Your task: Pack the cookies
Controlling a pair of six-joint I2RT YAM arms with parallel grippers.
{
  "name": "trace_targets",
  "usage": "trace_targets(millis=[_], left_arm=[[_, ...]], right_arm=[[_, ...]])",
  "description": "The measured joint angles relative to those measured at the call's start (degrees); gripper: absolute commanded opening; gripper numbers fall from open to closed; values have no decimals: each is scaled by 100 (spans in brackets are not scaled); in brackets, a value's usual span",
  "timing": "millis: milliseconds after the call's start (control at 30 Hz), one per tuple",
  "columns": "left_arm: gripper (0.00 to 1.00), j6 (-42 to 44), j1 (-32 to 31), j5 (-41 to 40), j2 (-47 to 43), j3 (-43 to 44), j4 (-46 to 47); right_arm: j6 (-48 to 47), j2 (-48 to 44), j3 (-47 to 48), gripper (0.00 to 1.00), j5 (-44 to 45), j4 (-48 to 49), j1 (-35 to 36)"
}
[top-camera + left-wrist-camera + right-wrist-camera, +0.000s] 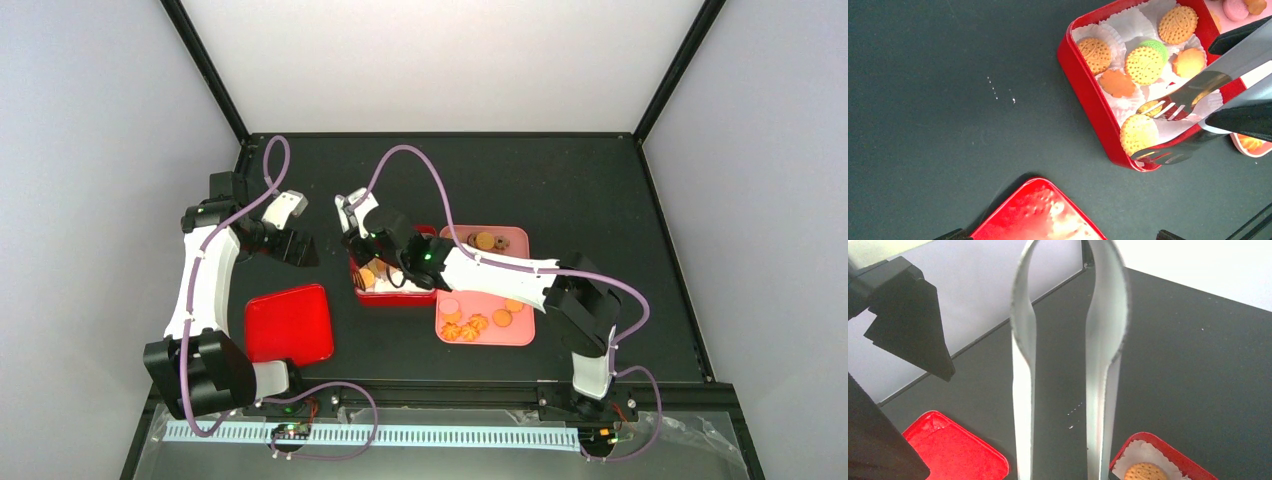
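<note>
the right end effector is clamped on the metal tongs. the tongs' long axis runs from 2 o'clock down to 8 o'clock in the left wrist view. their forked tips stand apart over the near corner of the red box, with a pale round cookie lying between them. whether either tip touches it i cannot tell, but nothing looks pinched.

the coming move probably turns on this: the unpacked cookies lie on the pink tray, at about 3 to 4 o'clock from the tong tips in the top view, just beside the box. the right arm already reaches across that tray, so it is far the nearer. the left end effector hangs at 9 o'clock from the box, fingers wide apart and holding nothing.

the packed cookies are flat discs, golden with dotted, stamped faces. two are smooth orange flower shapes, and one green one shows under a golden disc. each sits in a pleated white paper cup that looks thin and easy to drag. the tongs are polished steel, springy at the loop. the box and its lid are glossy red with rounded corners, on a matte black surface.
</note>
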Motion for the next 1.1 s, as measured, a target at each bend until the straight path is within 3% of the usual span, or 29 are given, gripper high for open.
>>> trace_targets(millis=[333,767,933,1100], left_arm=[[99,0,2,-7,0,0,0],[99,17,17,-9,0,0,0],[99,20,39,-13,0,0,-4],[99,20,46,-9,-2,7,-15]], right_arm=[[-4,0,-72,43,-2,103,-2],[-37,-90,-173,42,31,101,-2],[-173,-761,-623,42,234,31,-2],[-280,-2072,-1495,42,535,-52,-4]])
